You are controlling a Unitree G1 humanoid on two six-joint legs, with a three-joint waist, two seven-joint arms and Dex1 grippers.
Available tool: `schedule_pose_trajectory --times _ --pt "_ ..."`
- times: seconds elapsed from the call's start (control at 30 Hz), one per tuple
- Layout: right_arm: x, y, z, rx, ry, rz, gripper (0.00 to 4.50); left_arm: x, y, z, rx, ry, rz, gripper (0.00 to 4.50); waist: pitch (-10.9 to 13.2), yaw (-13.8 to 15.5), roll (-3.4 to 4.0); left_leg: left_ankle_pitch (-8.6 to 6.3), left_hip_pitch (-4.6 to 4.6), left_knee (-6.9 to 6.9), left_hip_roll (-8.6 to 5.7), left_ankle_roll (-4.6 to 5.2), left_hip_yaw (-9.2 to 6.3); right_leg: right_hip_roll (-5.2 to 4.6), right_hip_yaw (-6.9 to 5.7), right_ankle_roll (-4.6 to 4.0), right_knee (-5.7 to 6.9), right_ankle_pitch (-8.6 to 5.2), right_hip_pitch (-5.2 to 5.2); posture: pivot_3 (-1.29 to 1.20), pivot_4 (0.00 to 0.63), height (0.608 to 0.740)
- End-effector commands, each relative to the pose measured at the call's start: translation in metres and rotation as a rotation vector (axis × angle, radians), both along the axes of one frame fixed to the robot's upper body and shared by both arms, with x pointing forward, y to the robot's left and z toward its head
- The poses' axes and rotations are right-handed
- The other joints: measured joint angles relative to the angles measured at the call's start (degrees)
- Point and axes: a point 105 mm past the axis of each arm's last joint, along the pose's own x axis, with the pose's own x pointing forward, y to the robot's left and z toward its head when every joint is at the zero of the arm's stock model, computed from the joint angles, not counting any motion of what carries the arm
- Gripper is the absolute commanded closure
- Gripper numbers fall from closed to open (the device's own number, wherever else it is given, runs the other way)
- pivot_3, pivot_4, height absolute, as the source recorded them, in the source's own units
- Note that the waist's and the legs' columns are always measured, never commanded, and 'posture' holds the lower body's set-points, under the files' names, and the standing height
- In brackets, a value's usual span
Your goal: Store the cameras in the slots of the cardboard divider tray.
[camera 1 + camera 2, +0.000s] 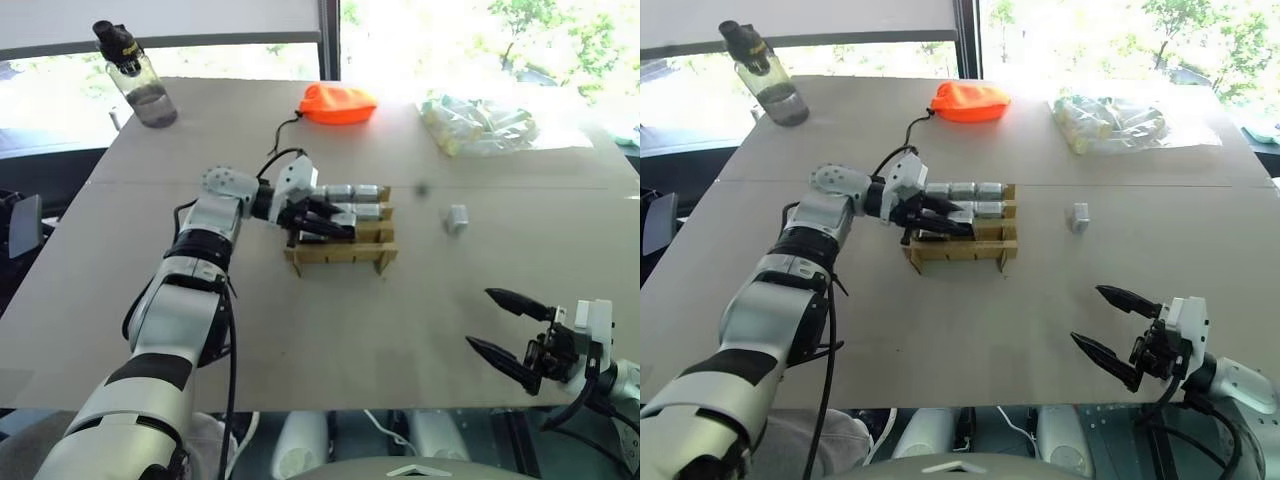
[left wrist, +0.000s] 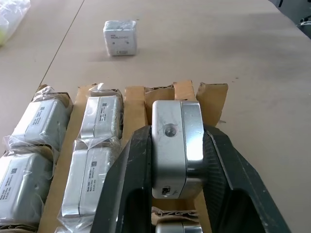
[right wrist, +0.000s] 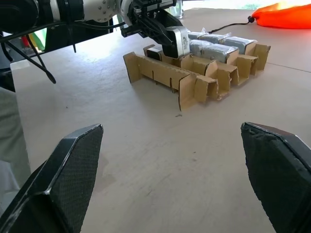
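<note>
One small boxy silver-grey camera (image 2: 176,145) sits pinched between the two black fingers of the left gripper (image 1: 322,222), held just above the tan cardboard divider tray of crossed slats (image 1: 340,254). Several slots at the tray's far side already hold plastic-wrapped cameras (image 2: 99,114). The held camera looks rigid and dense for its size, with smooth metal sides that could slip, so a squeeze across the flat faces, as now, seems the safest hold. The flimsy slats would probably bend if it is pushed down askew. Further right, one more loose silver-grey camera (image 1: 457,218) lies on the bare brown tabletop (image 1: 420,330). The right gripper (image 1: 512,329) hangs wide open, empty, near the table's front edge.
</note>
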Motion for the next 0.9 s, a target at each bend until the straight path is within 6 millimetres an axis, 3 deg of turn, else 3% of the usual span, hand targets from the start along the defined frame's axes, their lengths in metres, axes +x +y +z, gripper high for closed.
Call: schedule_pose_trajectory --times 0.03,0.77,0.83,0.9 --pt "0.0 -0.001 0.008 0.001 -0.043 -0.006 0.0 0.001 -0.002 0.008 -0.007 -0.043 -0.014 3.71 0.0 0.03 0.0 0.0 -0.01 0.0 0.0 0.0 -0.01 0.0 -0.01 0.0 0.0 0.0 0.0 0.0 0.15 0.74" --pt "0.001 -0.002 0.012 0.007 -0.064 -0.025 0.0 0.007 -0.001 -0.005 0.016 0.005 0.041 3.71 0.0 0.01 0.0 0.0 -0.02 0.05 0.0 0.0 -0.03 0.0 -0.04 0.0 0.0 0.0 0.03 0.0 0.15 0.74" --pt "0.001 -0.003 0.012 0.009 -0.065 -0.027 0.0 0.008 -0.001 -0.003 0.017 -0.023 0.045 2.7 0.0 0.01 0.0 0.0 -0.02 0.05 0.0 0.0 -0.04 0.0 -0.04 0.0 0.01 0.0 0.02 0.0 0.15 0.74" --pt "0.003 -0.003 0.012 0.011 -0.076 -0.039 0.0 0.008 0.0 -0.004 0.037 -0.056 0.042 2.34 0.0 0.01 0.0 0.0 -0.02 0.05 0.0 0.0 -0.04 0.0 -0.04 0.0 0.01 0.0 0.02 0.0 0.15 0.74"
